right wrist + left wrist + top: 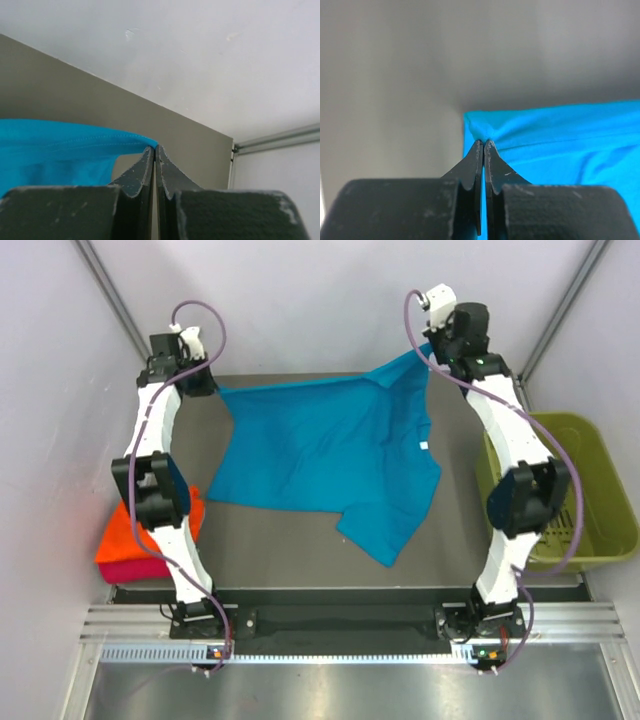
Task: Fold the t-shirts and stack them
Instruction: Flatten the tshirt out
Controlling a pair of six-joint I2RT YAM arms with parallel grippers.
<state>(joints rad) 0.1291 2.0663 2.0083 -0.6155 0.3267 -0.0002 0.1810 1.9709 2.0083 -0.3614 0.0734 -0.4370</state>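
Observation:
A teal-blue t-shirt [330, 455] with a small white neck label hangs stretched between both grippers over the far half of the table, its lower part trailing on the surface. My left gripper [205, 383] is shut on its far-left corner; in the left wrist view the fingertips pinch the cloth [483, 141]. My right gripper [432, 352] is shut on its far-right corner, seen in the right wrist view [155, 147], lifted a little higher. An orange folded shirt [125, 530] lies on a magenta-pink one [130, 570] at the table's left edge.
An olive-green plastic basket [590, 440] stands at the right, beside the right arm. The table's back edge meets the wall just beyond both grippers. The arm bases sit on the rail at the near edge.

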